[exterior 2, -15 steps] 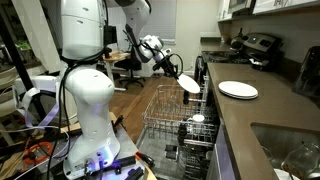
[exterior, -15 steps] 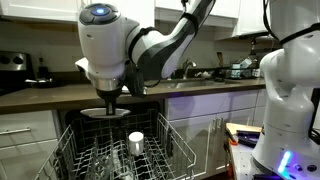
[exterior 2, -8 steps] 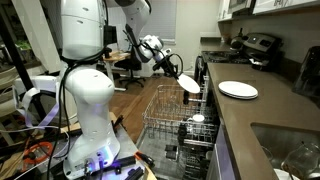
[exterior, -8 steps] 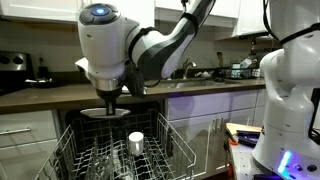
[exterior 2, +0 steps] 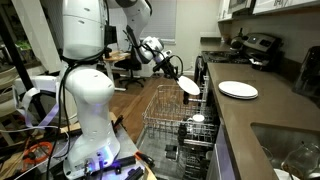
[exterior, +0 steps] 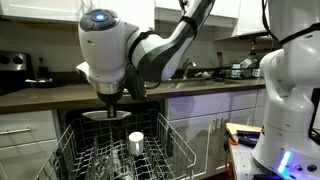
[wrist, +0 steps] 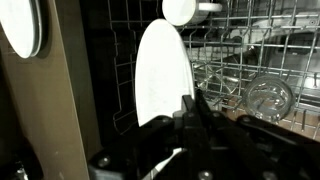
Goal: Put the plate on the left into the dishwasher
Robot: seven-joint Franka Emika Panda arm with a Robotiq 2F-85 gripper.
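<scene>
The plate (exterior 2: 189, 86) hangs in the air, pinched by its rim. The gripper (exterior 2: 174, 74) is clenched on it, and in the wrist view I see the dark fingers (wrist: 192, 110) closed over the plate's lower edge. It is tilted and sits above the pulled-out rack (exterior 2: 170, 115) of the dishwasher (exterior 2: 185, 152), toward the rack's right side, near the counter (exterior 2: 255, 125) edge. I cannot tell whether it touches any wire.

In an exterior view the plate (exterior: 104, 113) shows only as a thin band just under the gripper (exterior: 108, 101), over the far end of the rack (exterior: 75, 150).

Out from there, a white cup (exterior: 136, 141) stands in the rack, to the right of the plate and nearer to me. In the wrist view a clear glass (wrist: 268, 97) lies among the wires at the right. The other plates rest flat on the counter, well apart from the held one. In the wrist view they show at the far left (wrist: 22, 25).
</scene>
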